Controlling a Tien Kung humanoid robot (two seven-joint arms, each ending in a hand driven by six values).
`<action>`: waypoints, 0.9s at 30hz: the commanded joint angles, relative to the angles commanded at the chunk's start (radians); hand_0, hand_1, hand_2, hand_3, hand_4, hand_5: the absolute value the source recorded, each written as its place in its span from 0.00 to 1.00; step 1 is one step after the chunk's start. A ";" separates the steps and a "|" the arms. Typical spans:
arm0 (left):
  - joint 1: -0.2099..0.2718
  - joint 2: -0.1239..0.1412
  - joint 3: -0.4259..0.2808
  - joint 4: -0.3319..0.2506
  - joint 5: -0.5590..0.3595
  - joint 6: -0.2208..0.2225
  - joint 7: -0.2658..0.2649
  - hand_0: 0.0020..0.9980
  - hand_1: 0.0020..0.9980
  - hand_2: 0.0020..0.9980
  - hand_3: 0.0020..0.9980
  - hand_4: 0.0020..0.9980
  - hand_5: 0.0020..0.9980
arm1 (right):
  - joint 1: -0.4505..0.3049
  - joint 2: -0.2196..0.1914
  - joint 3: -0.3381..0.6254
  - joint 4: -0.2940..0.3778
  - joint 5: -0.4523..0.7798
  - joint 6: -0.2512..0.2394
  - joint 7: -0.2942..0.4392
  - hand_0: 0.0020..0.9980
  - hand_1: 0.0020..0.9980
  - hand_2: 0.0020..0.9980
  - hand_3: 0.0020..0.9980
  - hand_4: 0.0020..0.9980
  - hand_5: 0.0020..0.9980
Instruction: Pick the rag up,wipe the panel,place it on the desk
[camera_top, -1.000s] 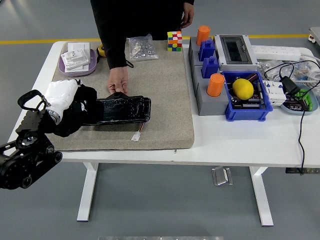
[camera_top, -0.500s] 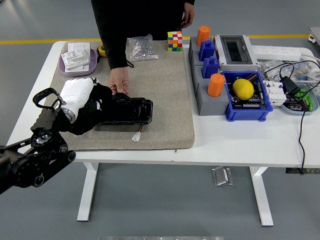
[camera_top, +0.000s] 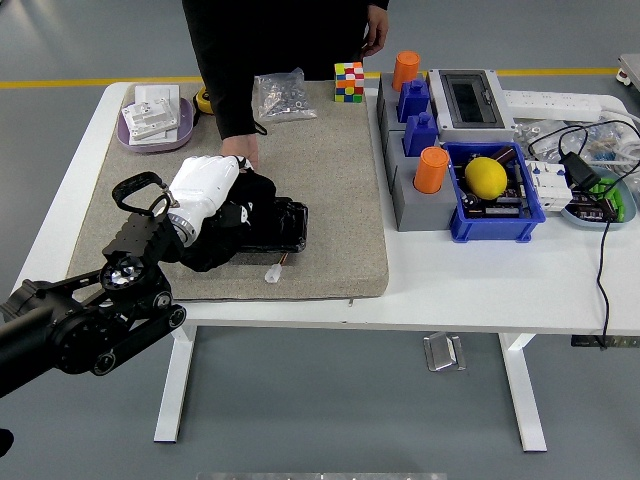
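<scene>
My left hand (camera_top: 205, 190), white-gloved on a black arm, comes in from the lower left and presses a black rag (camera_top: 232, 228) onto the black panel (camera_top: 285, 226). The hand is shut on the rag and covers the panel's left and middle part; only the panel's right end shows. The panel lies on a beige mat (camera_top: 330, 190). A person stands at the far side; one hand (camera_top: 240, 150) reaches down beside the panel's far edge, mostly hidden behind my hand. My right arm is out of view.
A small white connector (camera_top: 272, 272) lies just in front of the panel. At the back stand a purple tray (camera_top: 150, 130), a bag of screws (camera_top: 282, 95) and a colour cube (camera_top: 349, 81). Grey and blue boxes with orange cups (camera_top: 431, 170) and a lemon (camera_top: 486, 177) fill the right.
My left hand has slid the rag rightward along the panel, from its left end to its middle. The arm came further in over the table. The person's hand stayed near the panel.
</scene>
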 joint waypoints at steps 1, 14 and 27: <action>-0.003 -0.003 0.005 -0.003 0.000 -0.001 0.001 0.23 0.26 0.50 0.33 0.21 0.00 | 0.000 0.000 -0.001 0.000 0.001 0.000 0.000 0.72 0.63 0.68 0.59 0.98 0.55; -0.032 -0.027 0.123 -0.050 -0.024 -0.016 0.010 0.23 0.26 0.50 0.34 0.21 0.00 | -0.001 -0.005 -0.015 0.000 0.009 0.001 0.002 0.72 0.63 0.68 0.59 0.98 0.55; -0.040 -0.029 0.140 -0.077 -0.028 -0.014 0.008 0.23 0.26 0.50 0.34 0.22 0.00 | -0.001 -0.006 -0.015 0.000 0.007 0.001 0.001 0.72 0.63 0.68 0.59 0.98 0.55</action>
